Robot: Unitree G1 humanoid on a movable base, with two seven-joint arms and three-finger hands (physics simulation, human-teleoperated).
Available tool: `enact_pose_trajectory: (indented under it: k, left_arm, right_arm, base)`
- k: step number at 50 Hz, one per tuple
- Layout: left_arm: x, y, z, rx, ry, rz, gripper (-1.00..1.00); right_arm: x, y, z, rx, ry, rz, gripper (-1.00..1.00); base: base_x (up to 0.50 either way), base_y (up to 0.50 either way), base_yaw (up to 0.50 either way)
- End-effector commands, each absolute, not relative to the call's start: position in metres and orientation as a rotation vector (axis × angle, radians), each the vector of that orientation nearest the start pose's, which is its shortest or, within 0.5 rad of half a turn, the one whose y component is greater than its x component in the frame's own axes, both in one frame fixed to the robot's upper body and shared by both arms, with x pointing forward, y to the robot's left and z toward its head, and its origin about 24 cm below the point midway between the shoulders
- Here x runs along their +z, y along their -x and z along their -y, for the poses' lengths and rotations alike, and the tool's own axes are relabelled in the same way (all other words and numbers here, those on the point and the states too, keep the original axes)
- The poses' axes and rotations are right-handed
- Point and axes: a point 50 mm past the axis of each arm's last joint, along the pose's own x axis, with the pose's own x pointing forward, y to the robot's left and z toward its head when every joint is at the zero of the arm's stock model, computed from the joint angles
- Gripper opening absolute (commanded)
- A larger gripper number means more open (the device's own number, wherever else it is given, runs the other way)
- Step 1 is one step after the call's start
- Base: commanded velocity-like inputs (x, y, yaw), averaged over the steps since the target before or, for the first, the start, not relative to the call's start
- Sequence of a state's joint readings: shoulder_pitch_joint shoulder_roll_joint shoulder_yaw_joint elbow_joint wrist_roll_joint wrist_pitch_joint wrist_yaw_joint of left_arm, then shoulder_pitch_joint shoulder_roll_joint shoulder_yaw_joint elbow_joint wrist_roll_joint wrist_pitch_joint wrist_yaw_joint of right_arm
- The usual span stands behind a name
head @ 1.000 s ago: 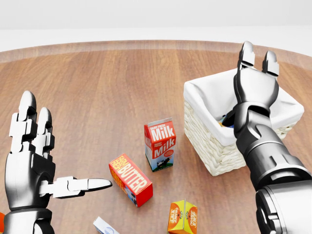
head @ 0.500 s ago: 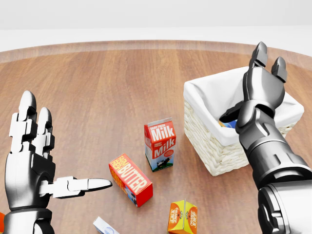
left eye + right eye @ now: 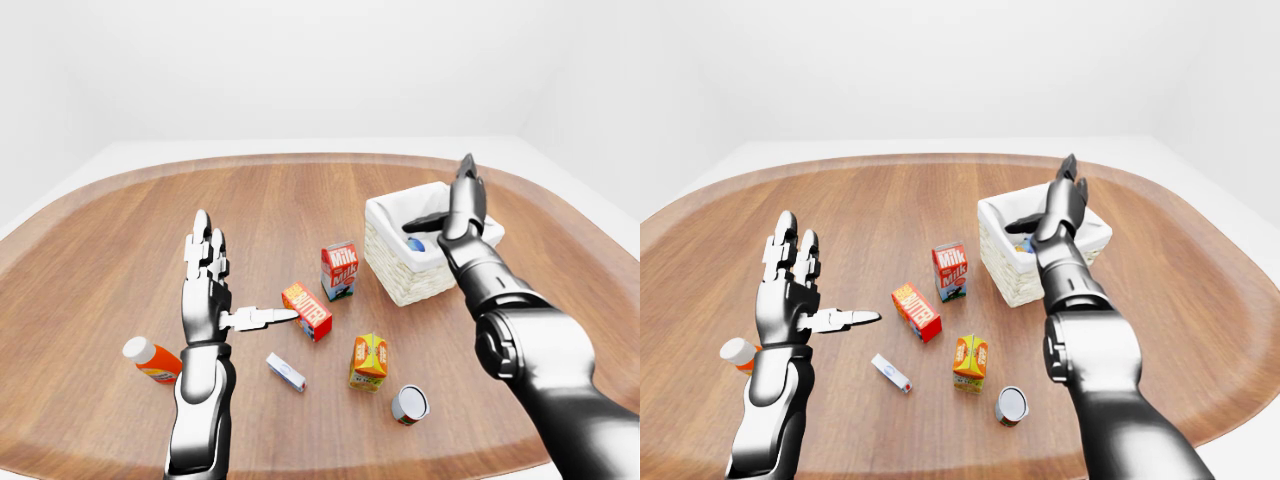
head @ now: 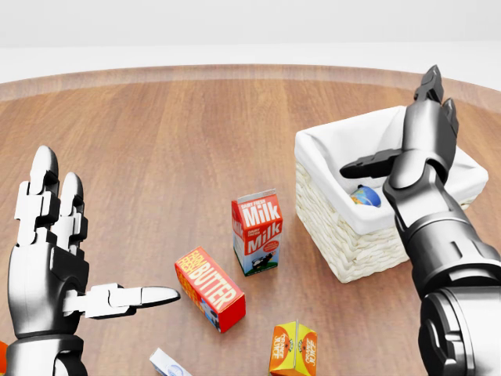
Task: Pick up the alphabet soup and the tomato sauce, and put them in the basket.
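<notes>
The white-lined wicker basket (image 4: 344, 251) stands at the right of the head view. Inside it lies a small can (image 4: 365, 196) showing blue and orange; its label is unreadable. My right hand (image 4: 395, 133) hovers over the basket, open and holding nothing, its thumb pointing left across the opening. A second can (image 3: 409, 404) with a grey lid and reddish side stands on the table low in the left-eye view, below the basket. My left hand (image 4: 109, 227) is raised at the left, open and holding nothing, thumb stretched right.
A milk carton (image 4: 257, 232) stands left of the basket, with a red butter box (image 4: 209, 287) below it. An orange juice carton (image 4: 293, 349), a small white-and-blue box (image 3: 286, 372) and a lying orange-labelled bottle (image 3: 150, 360) are scattered nearer me. The round wooden table's edge (image 3: 300, 160) curves behind.
My right hand has shifted right and turned edge-on above the basket, uncovering the can inside. The left hand and the other things have not moved.
</notes>
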State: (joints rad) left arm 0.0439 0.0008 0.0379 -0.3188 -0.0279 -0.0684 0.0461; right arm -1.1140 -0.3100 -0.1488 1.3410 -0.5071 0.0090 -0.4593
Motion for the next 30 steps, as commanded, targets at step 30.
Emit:
enact_pose_trajectory:
  k: [30]
  left_arm:
    - [0.1073,-0.2364,-0.1637,0.082,0.017,0.328,1.0]
  right_arm:
    - [0.1427,-0.4135,0.208,-0.351,0.303,-0.066,1.0]
  base:
    - [0.0,0.0,0.0]
